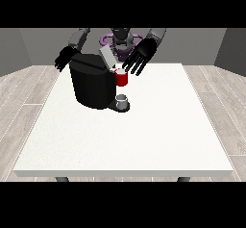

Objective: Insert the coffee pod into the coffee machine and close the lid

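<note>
A black coffee machine (91, 85) stands on the white table (144, 135) at the back left of centre. Its grey lid (107, 57) is tilted up, open. The red pod holder (122, 78) juts from the machine's front, with a pale pod (118, 70) at its top. A small grey cup (122, 100) sits on the machine's base below it. The hand at the view's right (140, 56) hovers just above and right of the red holder, fingers spread straight. The hand at the view's left (65, 57) hangs behind the machine's left side, fingers relaxed.
The table's front edge (125, 172) lies far from the machine. Grey walls and a wooden floor surround the table.
</note>
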You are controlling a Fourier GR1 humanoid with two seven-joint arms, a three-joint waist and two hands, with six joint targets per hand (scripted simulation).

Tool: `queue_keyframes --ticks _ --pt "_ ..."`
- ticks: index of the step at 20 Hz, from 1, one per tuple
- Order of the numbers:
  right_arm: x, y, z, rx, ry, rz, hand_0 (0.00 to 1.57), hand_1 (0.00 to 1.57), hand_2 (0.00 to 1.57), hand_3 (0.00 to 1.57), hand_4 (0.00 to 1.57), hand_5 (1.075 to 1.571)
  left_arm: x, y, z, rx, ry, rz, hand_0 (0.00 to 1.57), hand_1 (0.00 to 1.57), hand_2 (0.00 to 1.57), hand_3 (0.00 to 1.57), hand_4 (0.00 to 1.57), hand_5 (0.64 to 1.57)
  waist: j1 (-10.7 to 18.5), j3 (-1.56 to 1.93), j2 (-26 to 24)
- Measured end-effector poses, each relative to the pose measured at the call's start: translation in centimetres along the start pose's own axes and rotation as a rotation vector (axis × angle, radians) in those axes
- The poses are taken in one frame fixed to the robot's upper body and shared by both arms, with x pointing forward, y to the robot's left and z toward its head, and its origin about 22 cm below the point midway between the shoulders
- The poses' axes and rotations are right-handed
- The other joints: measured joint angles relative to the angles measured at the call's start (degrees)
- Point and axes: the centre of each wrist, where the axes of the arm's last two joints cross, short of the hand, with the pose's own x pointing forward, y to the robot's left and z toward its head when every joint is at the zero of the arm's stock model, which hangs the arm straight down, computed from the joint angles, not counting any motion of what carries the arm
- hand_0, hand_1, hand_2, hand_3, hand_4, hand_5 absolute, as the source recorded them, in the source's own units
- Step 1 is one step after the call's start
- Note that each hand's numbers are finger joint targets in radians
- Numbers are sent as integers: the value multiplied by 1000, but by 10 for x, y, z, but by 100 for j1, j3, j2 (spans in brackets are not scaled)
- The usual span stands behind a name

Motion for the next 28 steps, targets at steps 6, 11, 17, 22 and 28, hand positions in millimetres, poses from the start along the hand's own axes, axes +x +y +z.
queue_keyframes --ticks 6,11,17,22,28 --pt "-13 -10 6 -30 30 3 0 0 0 0 392 1571 1 -14 1 -17 -5 39 0 0 0 0 0 1571 190 -1 -268" --pt "-32 -19 19 -77 88 1 0 0 0 0 387 1571 -5 -42 4 -23 -4 248 0 0 0 0 79 1571 499 -2 -677" --pt "-50 -45 39 -146 163 11 0 0 0 0 370 1571 -29 -105 24 2 0 620 0 0 0 0 0 1571 936 -8 -1318" --pt "-59 -61 59 -162 217 30 0 0 0 0 433 1571 -49 -166 56 -14 79 806 0 0 0 0 142 1571 1170 -6 -2034" --pt "-44 -53 60 -53 188 60 0 0 0 0 289 1571 -74 -202 93 7 174 964 0 0 0 0 0 1571 1251 -6 -2418"
